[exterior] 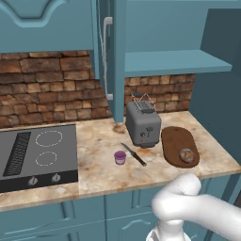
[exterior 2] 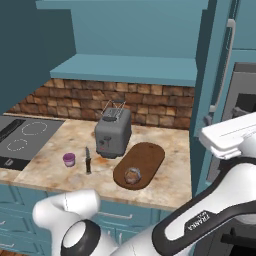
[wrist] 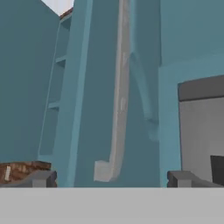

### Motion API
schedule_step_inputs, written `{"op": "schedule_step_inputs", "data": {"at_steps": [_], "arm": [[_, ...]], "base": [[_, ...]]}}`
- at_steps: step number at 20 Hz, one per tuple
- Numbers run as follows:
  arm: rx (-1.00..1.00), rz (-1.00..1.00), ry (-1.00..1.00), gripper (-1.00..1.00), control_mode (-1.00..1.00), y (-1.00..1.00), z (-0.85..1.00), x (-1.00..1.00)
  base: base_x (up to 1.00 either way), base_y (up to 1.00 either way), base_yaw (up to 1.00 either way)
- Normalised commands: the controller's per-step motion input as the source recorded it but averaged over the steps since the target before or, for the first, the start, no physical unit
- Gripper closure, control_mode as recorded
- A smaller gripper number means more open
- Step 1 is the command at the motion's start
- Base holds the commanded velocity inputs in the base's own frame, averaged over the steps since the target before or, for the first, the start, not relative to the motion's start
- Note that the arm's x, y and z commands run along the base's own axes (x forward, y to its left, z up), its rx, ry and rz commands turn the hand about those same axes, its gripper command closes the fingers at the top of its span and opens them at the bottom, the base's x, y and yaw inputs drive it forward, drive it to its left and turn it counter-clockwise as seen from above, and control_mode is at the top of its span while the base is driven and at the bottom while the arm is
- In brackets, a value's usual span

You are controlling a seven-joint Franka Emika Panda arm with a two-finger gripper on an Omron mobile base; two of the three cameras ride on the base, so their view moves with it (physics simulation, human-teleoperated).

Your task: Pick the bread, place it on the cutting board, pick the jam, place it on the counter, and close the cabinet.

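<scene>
Bread and jam placed, cabinet door left to close

Bread [exterior: 187,155] sat on the cutting board [exterior: 175,140], jam [exterior: 120,157] on the counter [exterior: 99,141] near a knife [exterior: 134,155] and toaster [exterior: 142,123]. Cabinet [wrist: 94,87] doors stood open; gripper [wrist: 109,179] faced the right door's silver handle [wrist: 119,96], fingers spread wide, holding nothing. Door looked rigid, light on its hinges: likely better pushed on the flat panel near the handle edge than gripped; the smooth bar could slip
</scene>
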Motion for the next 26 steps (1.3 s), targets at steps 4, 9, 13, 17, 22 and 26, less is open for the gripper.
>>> {"op": "schedule_step_inputs", "data": {"at_steps": [4, 9, 13, 17, 22, 26], "arm": [[0.0, 0.11, 0.0, -1.0, -1.0, -0.1, 0.0, 0.15], [0.0, 0.11, 0.0, -1.0, -1.0, -0.04, 0.0, 0.14], [0.0, 0.1, 0.0, -1.0, -1.0, 0.0, 0.0, 0.06], [0.0, 0.09, 0.0, -1.0, -1.0, 0.0, 0.0, 0.02], [0.0, 0.06, 0.0, -1.0, -1.0, 0.0, 0.0, 0.01], [0.0, 0.02, 0.0, -1.0, -1.0, 0.1, 0.0, 0.0]], "base": [[0.0, 0.0, 0.0], [0.0, 0.0, 0.0], [0.0, 0.0, 0.0], [0.0, 0.0, 0.0], [0.0, 0.0, 0.0], [0.0, 0.0, 0.0]]}}
